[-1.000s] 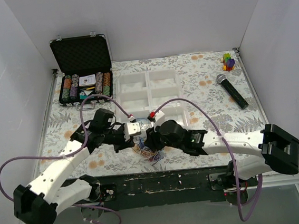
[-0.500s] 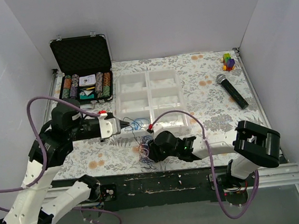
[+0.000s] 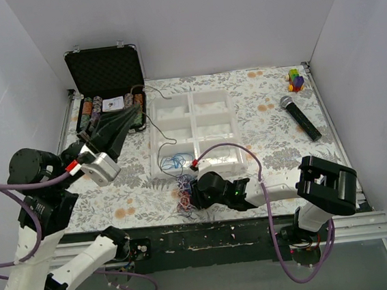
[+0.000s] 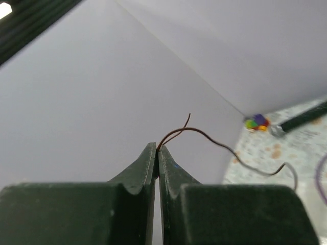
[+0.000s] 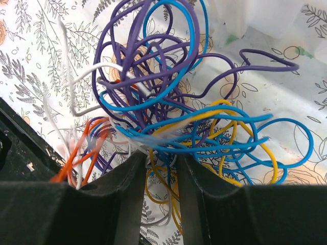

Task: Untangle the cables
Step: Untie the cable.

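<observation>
On your left, the left hand (image 4: 156,148) is raised above the bench (image 3: 264,97), in front of the open chip case (image 3: 104,75). It is clenched on a single thin brown cable (image 4: 225,148). That strand leaves the fingertips, arches out and trails down towards the white tray (image 3: 191,109). A few blue loops (image 3: 173,164) lie in the tray's near-left compartment.

Just in front of the tray, at the bench's near edge, sits the tangle (image 5: 168,102) of purple, blue, yellow, orange and white strands. The right hand (image 5: 162,162) is low on the bench, right at it. Its fingers stand a narrow gap apart, with yellow and blue strands crossing that gap – you cannot tell whether it is actually gripping them.

Far to the right lie a microphone (image 3: 301,118) and, beyond it, a small coloured toy (image 3: 296,79) – both well apart from the cables.
</observation>
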Tool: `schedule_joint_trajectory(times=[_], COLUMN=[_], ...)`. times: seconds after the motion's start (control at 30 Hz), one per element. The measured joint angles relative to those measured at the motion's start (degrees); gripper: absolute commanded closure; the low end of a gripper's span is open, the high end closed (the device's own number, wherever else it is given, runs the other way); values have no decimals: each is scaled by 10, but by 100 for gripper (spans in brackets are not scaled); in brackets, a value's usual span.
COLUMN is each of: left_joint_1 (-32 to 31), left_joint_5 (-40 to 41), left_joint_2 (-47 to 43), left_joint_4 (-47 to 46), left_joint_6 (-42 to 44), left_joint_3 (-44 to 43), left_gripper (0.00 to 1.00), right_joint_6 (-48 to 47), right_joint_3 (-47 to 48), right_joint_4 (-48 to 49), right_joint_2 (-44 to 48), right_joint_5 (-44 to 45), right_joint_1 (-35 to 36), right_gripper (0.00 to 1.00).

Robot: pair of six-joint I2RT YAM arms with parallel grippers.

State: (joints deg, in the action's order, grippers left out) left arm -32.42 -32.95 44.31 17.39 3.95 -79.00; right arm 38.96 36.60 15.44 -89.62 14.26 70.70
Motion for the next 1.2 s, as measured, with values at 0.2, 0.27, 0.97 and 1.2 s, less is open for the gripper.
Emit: schedule_joint_trajectory(times=[0.2, 0.27, 0.97, 1.2], left_joint_1=[0, 0, 1, 10], left_joint_5=[53, 63, 161, 204], left_joint_2=[37, 63, 161, 266], left_joint_4=[-172, -210, -310, -329], left_joint_6=[31, 37, 21, 0], left_joint_3=[-23, -55, 161, 188], left_gripper=[98, 97, 100, 100], right_joint_6=[21, 28, -40, -71], right_joint_3=[0, -3, -76, -68], right_joint_4=[-3, -5, -64, -65], right_joint_2=[1, 4, 307, 355], right_joint_5=[12, 13, 39, 42], right_joint_1=[3, 3, 22, 22], right_gripper=[63, 64, 60, 60])
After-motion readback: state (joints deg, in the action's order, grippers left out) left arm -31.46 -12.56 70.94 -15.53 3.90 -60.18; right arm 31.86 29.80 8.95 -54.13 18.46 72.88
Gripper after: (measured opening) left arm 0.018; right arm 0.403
